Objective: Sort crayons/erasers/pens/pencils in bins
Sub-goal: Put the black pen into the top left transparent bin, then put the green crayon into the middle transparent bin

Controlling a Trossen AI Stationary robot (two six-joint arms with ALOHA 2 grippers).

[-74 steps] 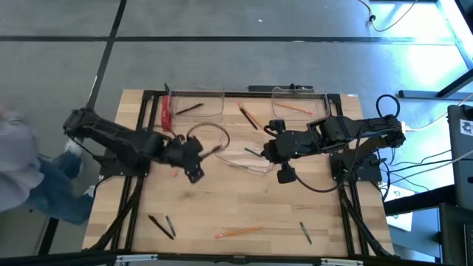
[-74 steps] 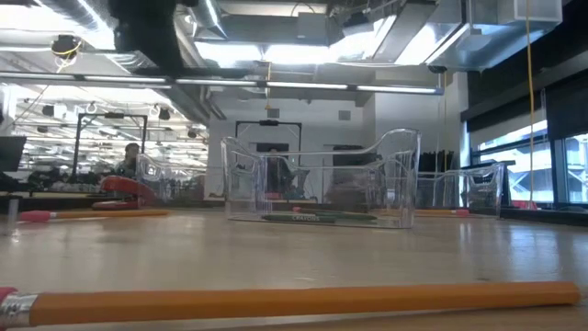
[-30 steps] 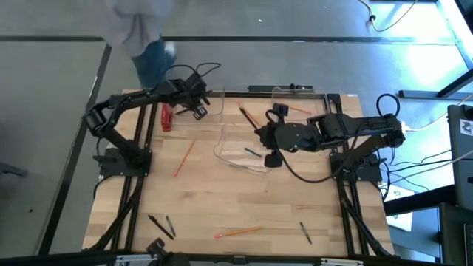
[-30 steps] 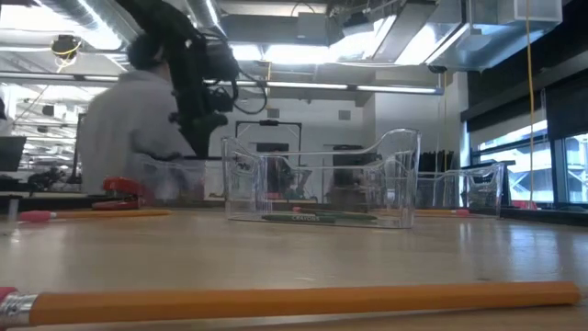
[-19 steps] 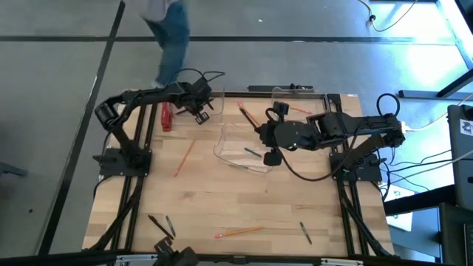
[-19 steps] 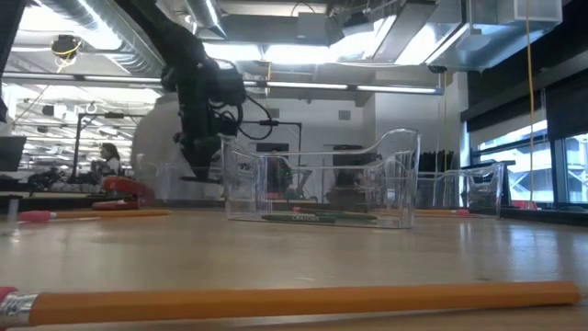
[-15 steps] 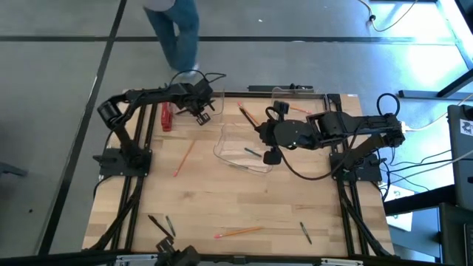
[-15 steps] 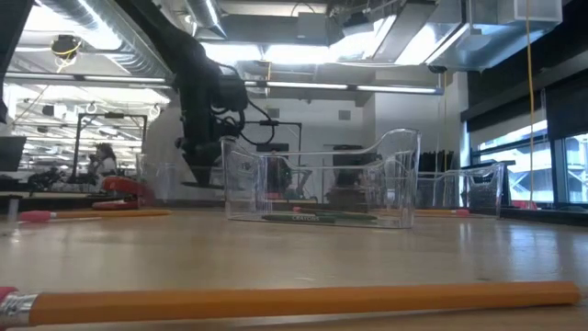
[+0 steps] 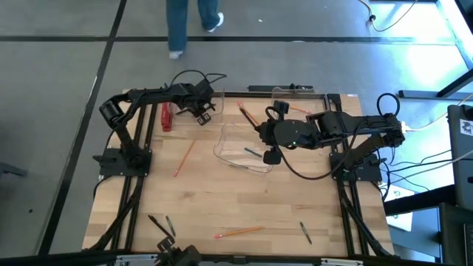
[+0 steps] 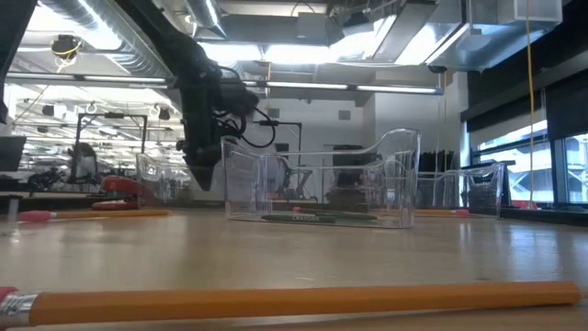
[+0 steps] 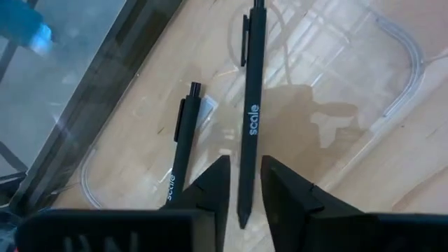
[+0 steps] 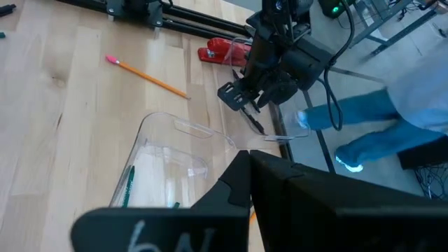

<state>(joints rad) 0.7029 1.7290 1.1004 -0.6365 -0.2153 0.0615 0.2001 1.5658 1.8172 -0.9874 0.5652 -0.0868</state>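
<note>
- The left gripper (image 9: 205,112) hangs over the far-left clear bin (image 9: 199,103), at the far edge of the table (image 9: 207,199).
- In the left wrist view its fingers (image 11: 210,185) stand slightly apart around the lower end of a black pen (image 11: 249,105); whether they touch it I cannot tell.
- A 2nd black pen (image 11: 180,143) lies on the floor of that bin, just beside the 1st.
- The right gripper (image 9: 260,131) sits at the far right corner of the middle bin (image 9: 240,151), its fingers pressed together and holding nothing.
- The middle bin holds green crayons (image 12: 129,185).
- A 3rd bin (image 9: 299,103) at the far right holds an orange pencil (image 9: 295,108).
- Loose on the table: a pencil (image 9: 184,157) left of the middle bin, another (image 9: 247,116) between the 2 far bins, and another (image 9: 238,232) near the front edge.
- Dark sticks (image 9: 164,224) lie at the near left and 1 (image 9: 305,232) at the near right.
- A red stapler (image 9: 165,117) lies left of the far-left bin.
- A person's legs (image 9: 185,22) show on the floor beyond the table.
</note>
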